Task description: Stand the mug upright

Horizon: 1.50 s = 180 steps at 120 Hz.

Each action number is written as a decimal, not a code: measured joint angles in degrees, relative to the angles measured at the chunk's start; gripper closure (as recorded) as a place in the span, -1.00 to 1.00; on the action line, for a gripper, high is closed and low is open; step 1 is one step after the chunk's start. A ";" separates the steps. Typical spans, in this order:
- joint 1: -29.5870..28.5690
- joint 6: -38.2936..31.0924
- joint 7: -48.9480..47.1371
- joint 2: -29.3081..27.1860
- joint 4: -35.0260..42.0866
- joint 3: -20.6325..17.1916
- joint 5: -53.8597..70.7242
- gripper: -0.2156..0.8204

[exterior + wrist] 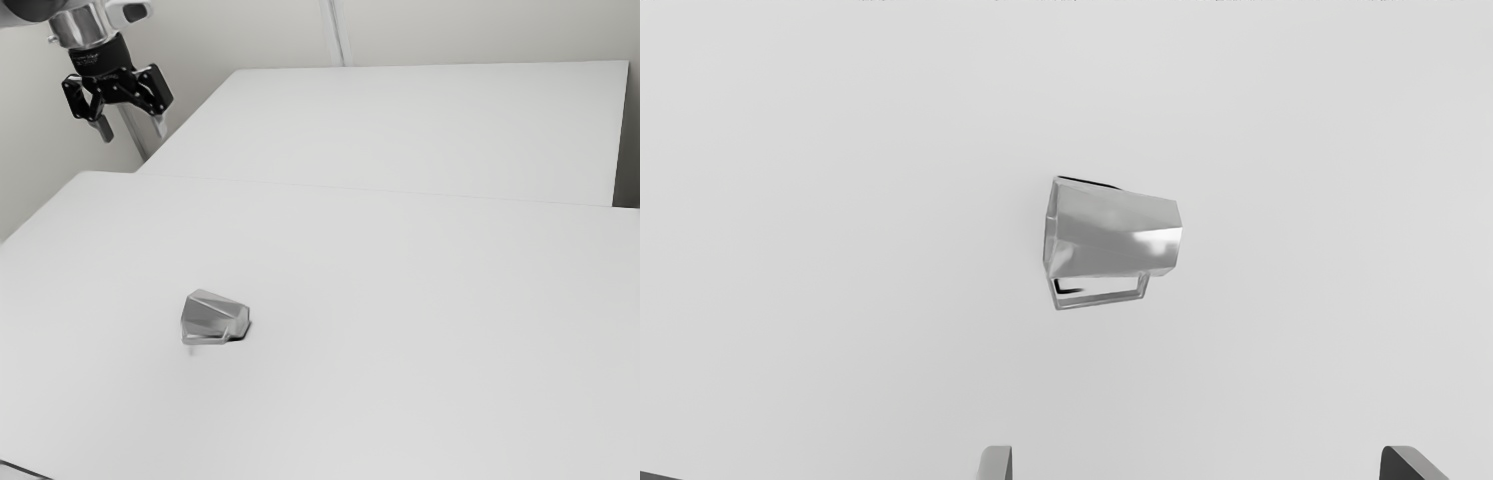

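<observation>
1. My claw (pixel 133 130) hangs raised at the exterior view's left, on the far side, its fingers (pixel 997 463) spread well apart with nothing pinched between them.
2. The silvery mug (pixel 213 316) lies on its side on the pale tabletop (pixel 420 350), left of the middle in the exterior view and nearer than I am (tipped over, poor faceted thing).
3. Its angular handle (pixel 1100 302) sticks out sideways, towards my fingers in the wrist view.
</observation>
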<state>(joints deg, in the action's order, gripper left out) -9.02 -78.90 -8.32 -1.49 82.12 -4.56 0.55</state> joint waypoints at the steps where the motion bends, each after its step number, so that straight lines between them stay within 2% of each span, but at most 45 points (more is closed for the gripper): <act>1: 0.06 -0.06 -0.02 0.02 0.01 0.01 -0.02 -0.58; 25: 3.16 -1.93 -0.44 -0.26 1.23 0.12 -0.58 -0.58; 39: 11.35 -4.76 0.31 -0.38 5.93 7.45 -5.93 -0.58; 50: 14.46 -7.84 2.20 -0.12 11.38 13.50 -12.33 -0.58; 71: 11.21 -14.16 7.60 2.13 21.61 21.22 -23.36 -0.58; 83: 6.75 -17.14 11.75 5.40 24.84 23.82 -30.51 -0.58; 96: 1.98 -19.37 16.69 8.47 27.35 24.83 -37.64 -0.58; 122: 1.25 -21.57 26.81 12.37 32.16 26.53 -48.11 -0.58; 139: 0.84 -21.89 32.74 12.84 34.77 28.76 -51.80 -0.58; 180: 0.13 -21.17 43.35 13.04 41.30 29.35 -59.52 -0.58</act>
<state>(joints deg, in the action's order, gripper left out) -8.89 -100.07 35.03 11.55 123.42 24.79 -58.98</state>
